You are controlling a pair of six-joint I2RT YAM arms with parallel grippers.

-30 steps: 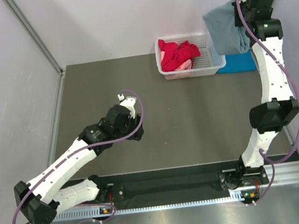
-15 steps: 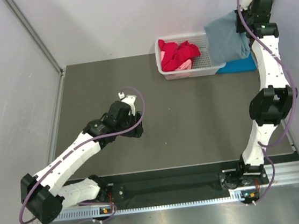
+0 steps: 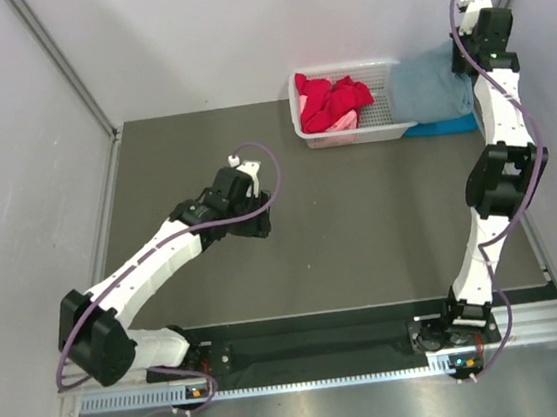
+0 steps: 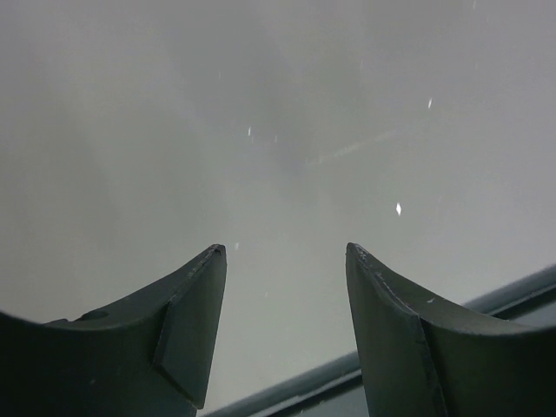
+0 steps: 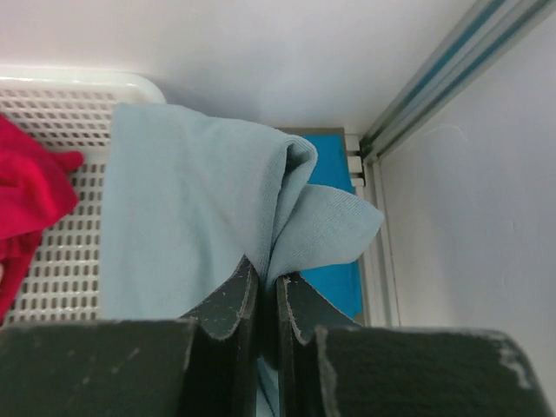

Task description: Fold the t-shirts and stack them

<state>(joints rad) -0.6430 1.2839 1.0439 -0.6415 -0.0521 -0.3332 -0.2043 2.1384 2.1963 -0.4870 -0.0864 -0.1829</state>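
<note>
Right jaws clamping grey-blue t-shirt (image 3: pixel 426 91), now lower

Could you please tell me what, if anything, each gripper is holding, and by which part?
The right gripper pinches the grey-blue t-shirt by a bunched fold of its cloth; the left gripper is open and empty.

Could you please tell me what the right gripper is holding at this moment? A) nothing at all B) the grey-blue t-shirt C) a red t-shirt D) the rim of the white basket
B: in the right wrist view, the right gripper has its jaws pinched shut on a fold of the grey-blue t-shirt.
</note>
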